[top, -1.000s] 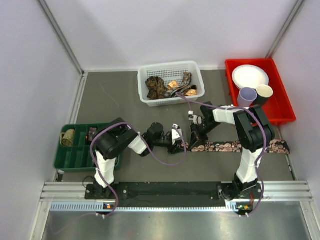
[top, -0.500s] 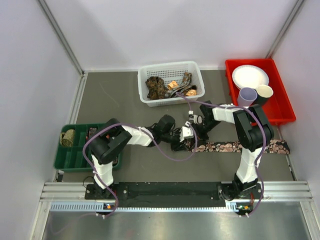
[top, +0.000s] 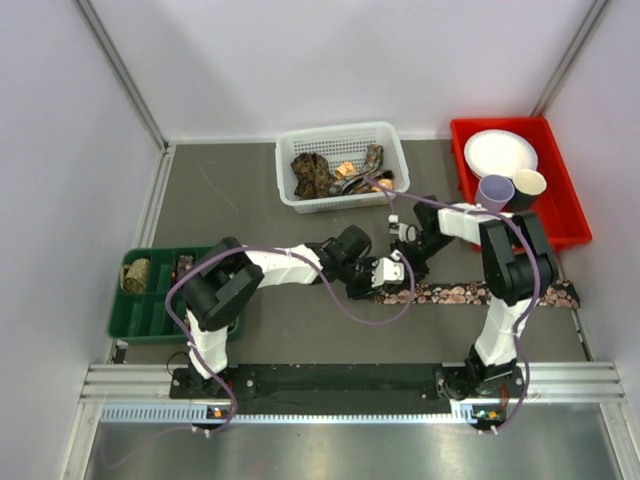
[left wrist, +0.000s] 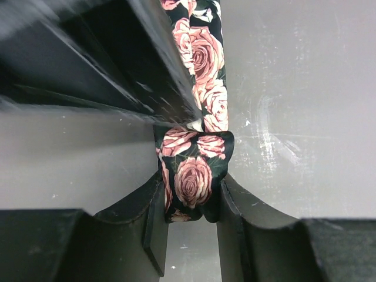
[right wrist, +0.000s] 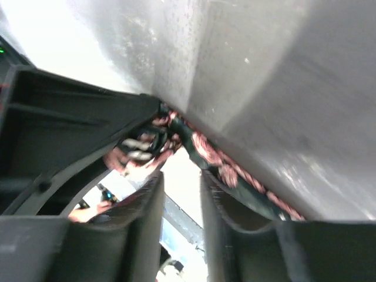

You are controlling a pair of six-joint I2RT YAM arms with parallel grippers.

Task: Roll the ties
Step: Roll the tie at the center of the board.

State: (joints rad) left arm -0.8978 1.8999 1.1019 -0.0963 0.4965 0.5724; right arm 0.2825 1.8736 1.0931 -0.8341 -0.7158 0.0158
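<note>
A: How many ties are counted, and where?
B: One rose tie is laid flat right of centre in the top view. One coiled tie is seated in the green tray at far left. The heap of ties in the white basket cannot be counted.
A: How are the two claws set?
B: The left gripper is clamped on the rose tie's rolled end. The right gripper is parted with nothing between its jaws

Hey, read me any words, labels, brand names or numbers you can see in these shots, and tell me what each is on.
None can be read in any view. The rose-print tie carries only a flower pattern; the white basket, red bin and green tray show no markings that can be made out.
</note>
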